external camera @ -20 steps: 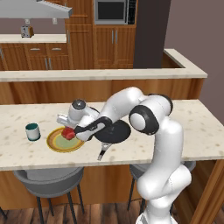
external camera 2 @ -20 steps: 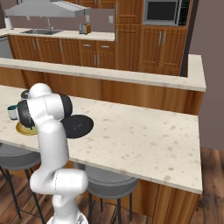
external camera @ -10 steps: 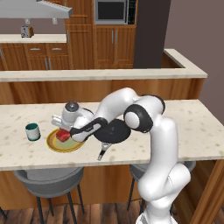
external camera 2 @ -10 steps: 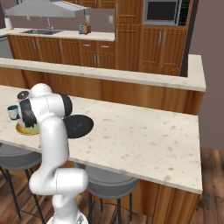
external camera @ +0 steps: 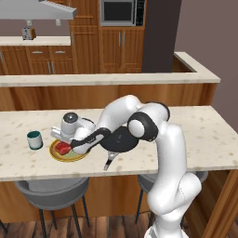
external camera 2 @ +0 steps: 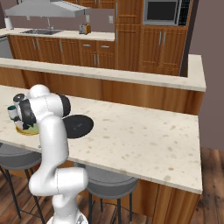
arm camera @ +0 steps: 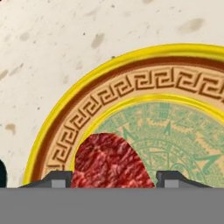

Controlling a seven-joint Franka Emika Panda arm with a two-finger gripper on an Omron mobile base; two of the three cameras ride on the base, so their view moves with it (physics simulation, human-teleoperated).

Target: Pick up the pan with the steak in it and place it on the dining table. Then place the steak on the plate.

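The plate [arm camera: 131,89] is showing a bright yellow rim, a brown ring, a tan band of Greek-key pattern and a pale green centre with fine figures. The steak [arm camera: 109,162] is showing mottled dark red. The desk [arm camera: 52,48] is showing beige with brown speckles. The pan [external camera: 122,139] is looking black.

The dining table [external camera: 195,139], a long beige speckled stone top with a raised wooden back ledge, runs across the middle of the left base view. The plate [external camera: 58,155] lies flat on it at centre left, with a yellow rim, a brown key-pattern band and a pale green centre [arm camera: 175,131]. The steak [arm camera: 109,162], a red lumpy chunk, is held between the gripper's fingers just over the plate, at the bottom of the hand view. The pan [external camera: 122,139], round and black, rests empty on the table just right of the plate, its short handle [external camera: 109,161] pointing toward the lower edge of the frame.
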